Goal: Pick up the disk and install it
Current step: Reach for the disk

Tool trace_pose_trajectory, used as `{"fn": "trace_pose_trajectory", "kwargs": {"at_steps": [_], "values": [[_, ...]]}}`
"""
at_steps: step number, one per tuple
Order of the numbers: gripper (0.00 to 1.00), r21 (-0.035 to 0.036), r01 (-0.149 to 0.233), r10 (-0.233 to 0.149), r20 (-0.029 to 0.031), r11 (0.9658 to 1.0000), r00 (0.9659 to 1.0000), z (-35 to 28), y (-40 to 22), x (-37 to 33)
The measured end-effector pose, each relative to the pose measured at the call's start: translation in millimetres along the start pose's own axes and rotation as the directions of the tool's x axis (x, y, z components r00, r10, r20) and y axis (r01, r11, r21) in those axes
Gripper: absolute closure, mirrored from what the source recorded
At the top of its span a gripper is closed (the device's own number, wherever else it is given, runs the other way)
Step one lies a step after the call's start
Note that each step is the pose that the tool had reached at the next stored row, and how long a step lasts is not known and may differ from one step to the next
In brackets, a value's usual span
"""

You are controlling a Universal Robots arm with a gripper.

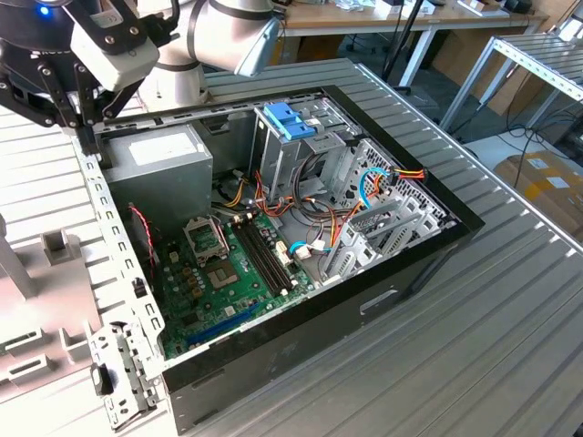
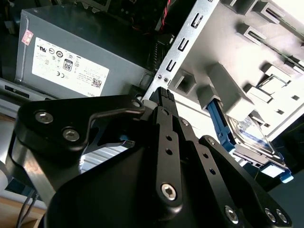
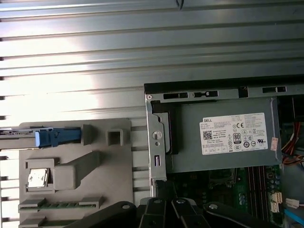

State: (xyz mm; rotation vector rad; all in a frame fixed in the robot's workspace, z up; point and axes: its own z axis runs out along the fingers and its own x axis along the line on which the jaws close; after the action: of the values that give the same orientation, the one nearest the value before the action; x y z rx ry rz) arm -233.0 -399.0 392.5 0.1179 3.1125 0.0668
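Hand [image 2: 164, 93] hovered pressed together, empty, by the computer case [image 2: 183, 50] edge — disk [image 2: 249, 135] lay unpicked in its grey holder [image 2: 228, 97], nothing installed yet.

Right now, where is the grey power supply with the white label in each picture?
Exterior view: power supply in a corner of the case, at the exterior view's left.
Second wrist view: it adjoins the slotted rail.
First wrist view: it flanks that rail.
Shared landmark: the slotted rail.

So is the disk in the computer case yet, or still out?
Out: the disk sits in the grey fixture beside the computer case, outside its metal rim.
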Motion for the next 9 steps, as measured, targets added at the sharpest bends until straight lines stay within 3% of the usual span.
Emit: {"fn": "trace_pose_trajectory", "kwargs": {"at_steps": [9], "values": [[0.89,0.0,0.0,0.0,0.0,1.0,1.0,-0.2,-0.5,6.6]]}}
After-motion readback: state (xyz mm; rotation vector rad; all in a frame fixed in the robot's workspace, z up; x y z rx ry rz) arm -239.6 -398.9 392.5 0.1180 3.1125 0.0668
